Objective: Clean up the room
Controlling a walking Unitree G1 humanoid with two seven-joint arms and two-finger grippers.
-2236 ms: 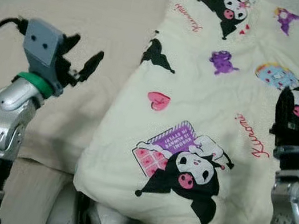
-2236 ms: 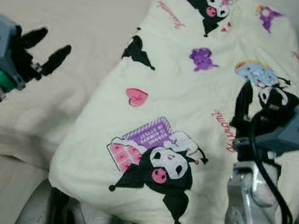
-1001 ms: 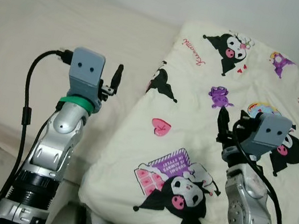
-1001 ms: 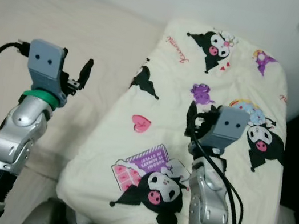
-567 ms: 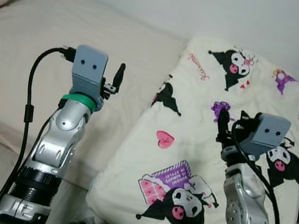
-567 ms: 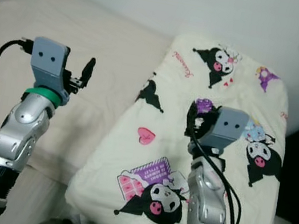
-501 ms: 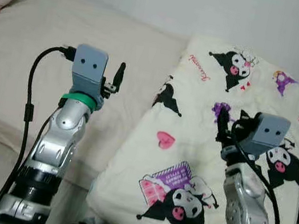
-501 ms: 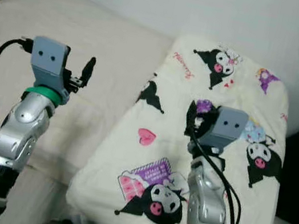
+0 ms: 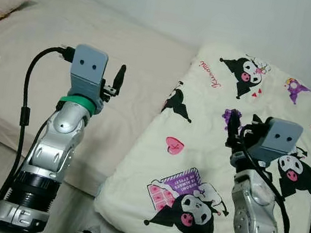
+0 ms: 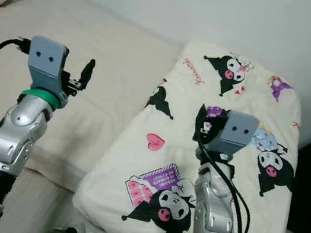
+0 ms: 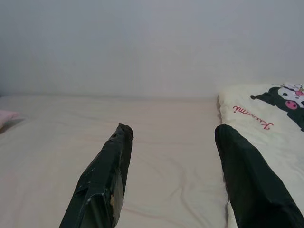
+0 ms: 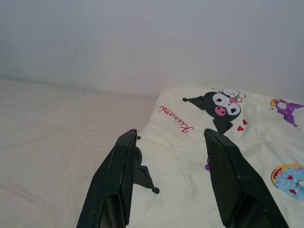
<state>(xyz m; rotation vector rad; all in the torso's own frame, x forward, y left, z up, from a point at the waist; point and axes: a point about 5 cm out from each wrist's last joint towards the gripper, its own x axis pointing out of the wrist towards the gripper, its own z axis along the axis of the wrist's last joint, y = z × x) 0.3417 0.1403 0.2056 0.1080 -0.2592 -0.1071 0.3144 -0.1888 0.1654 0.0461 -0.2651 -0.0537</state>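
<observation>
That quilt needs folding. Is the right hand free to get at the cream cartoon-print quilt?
Probably yes: the right hand, open, hovers just above the cream cartoon-print quilt, nothing between.

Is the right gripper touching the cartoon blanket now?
Apart. In the right wrist view the right gripper is open and empty, its fingers raised above the cartoon blanket.

A pale cream quilt (image 9: 237, 167) printed with black-and-white cartoon characters, pink hearts, purple figures and red script lies spread over the right part of the bed (image 9: 63, 58). It is puffy and fairly smooth, its far end reaching up near the white wall, its near end hanging over the bed's front edge toward the floor. Its left border runs slanting across the beige sheet. The right border seems to drop off the bed's side, though that part is in shadow.
</observation>
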